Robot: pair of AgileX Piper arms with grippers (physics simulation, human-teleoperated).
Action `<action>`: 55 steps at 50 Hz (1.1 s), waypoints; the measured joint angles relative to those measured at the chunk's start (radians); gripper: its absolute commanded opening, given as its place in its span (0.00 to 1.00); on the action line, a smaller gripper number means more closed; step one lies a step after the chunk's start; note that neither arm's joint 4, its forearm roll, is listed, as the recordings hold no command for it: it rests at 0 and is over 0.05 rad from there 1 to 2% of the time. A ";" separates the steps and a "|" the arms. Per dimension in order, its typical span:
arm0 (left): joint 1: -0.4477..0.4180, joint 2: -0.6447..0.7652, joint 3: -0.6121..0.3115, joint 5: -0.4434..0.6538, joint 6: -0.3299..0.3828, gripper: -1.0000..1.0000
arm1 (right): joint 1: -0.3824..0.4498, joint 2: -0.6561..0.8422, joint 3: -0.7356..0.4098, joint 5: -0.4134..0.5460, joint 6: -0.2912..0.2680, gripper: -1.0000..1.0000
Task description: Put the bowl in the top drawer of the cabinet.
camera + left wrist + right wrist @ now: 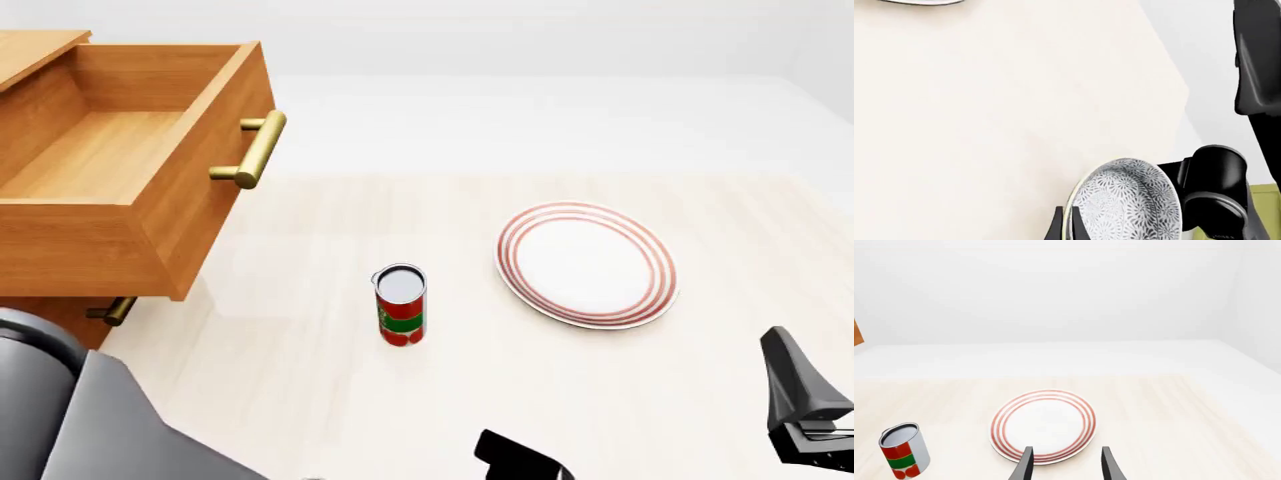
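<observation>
Bowl [1131,202] rim sits pinched between the left fingers [1056,227]

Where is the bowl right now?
Only the left wrist view shows the bowl: held on edge in the left tool, above the table.

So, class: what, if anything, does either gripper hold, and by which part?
The left gripper holds the bowl by its rim, one finger on each side of the wall. The right gripper is open and holds nothing.
</observation>
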 measured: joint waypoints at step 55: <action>0.149 -0.233 0.038 0.181 0.071 0.00 | 0.000 0.000 0.000 0.000 0.000 1.00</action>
